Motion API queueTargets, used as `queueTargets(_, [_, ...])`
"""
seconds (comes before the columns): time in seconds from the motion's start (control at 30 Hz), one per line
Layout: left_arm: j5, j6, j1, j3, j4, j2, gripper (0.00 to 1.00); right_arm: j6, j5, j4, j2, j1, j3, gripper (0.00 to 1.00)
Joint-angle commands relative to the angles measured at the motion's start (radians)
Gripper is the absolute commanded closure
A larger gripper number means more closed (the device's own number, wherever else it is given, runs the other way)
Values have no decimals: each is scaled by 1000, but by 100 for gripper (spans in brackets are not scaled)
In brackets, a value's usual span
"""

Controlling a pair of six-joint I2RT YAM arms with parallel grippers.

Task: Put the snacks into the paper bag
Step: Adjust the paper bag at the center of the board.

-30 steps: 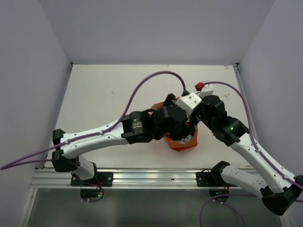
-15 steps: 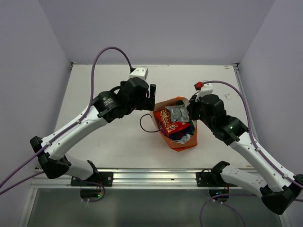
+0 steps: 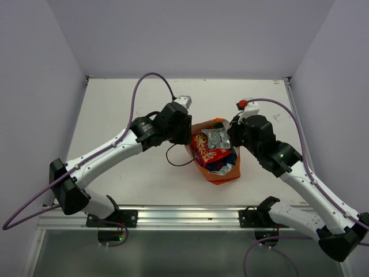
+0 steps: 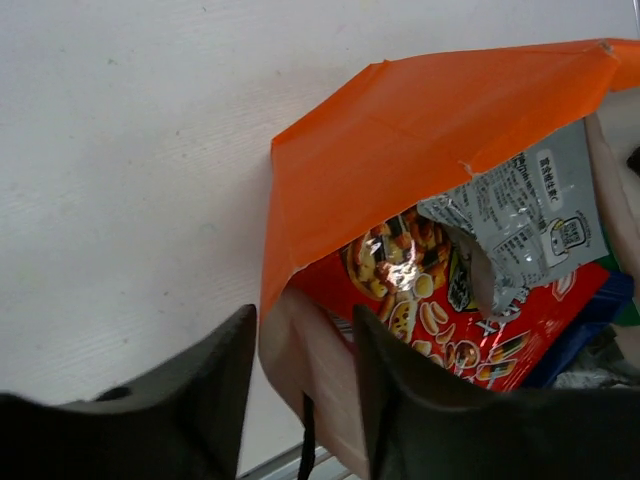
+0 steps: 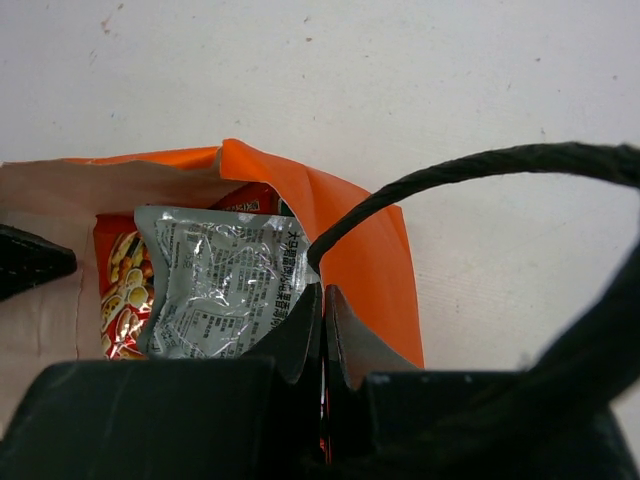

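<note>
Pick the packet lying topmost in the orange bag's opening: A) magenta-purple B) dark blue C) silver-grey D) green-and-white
C: the silver-grey packet lies over the red packet just inside the mouth of the paper bag.

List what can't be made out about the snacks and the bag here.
- Snack count: in all views, the silver packet and red packet partly cover whatever lies lower in the paper bag.
- Blue packet: only an edge shows under the red one, and its print is hidden.
- Left end effector: in the left wrist view, the bag's wall fills the gap, so clamped or loose is unclear.
</note>
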Motion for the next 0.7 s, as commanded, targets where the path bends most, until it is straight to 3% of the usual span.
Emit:
queueTargets(0.0, [79,-15,1,-12,82,13,66,5,-15,37,-2,0,8,100])
queueTargets(0.07, [102,-14,1,0,75,13,79,8,-29,41,4,0,11,100])
queueTargets(0.1, [110,-1,1,41,62,14,91,8,-33,41,7,2,14,100])
queueTargets(0.17, [110,20,1,124,-17,24,100,5,-55,34,19,0,37,100])
queueTargets(0.3, [79,83,-2,424,-145,51,100,15,-111,-24,47,0,129,100])
queueTargets(0.37, [82,95,-2,492,-180,70,100,23,-127,-46,59,0,178,99])
queueTargets(0.5, [51,152,53,448,-197,114,100,28,-32,-72,181,0,178,100])
queueTargets(0.57, [90,170,119,436,-223,165,100,40,-67,-173,231,0,253,100])
queueTargets(0.67, [35,195,135,368,-200,177,100,71,-107,-95,214,0,209,100])
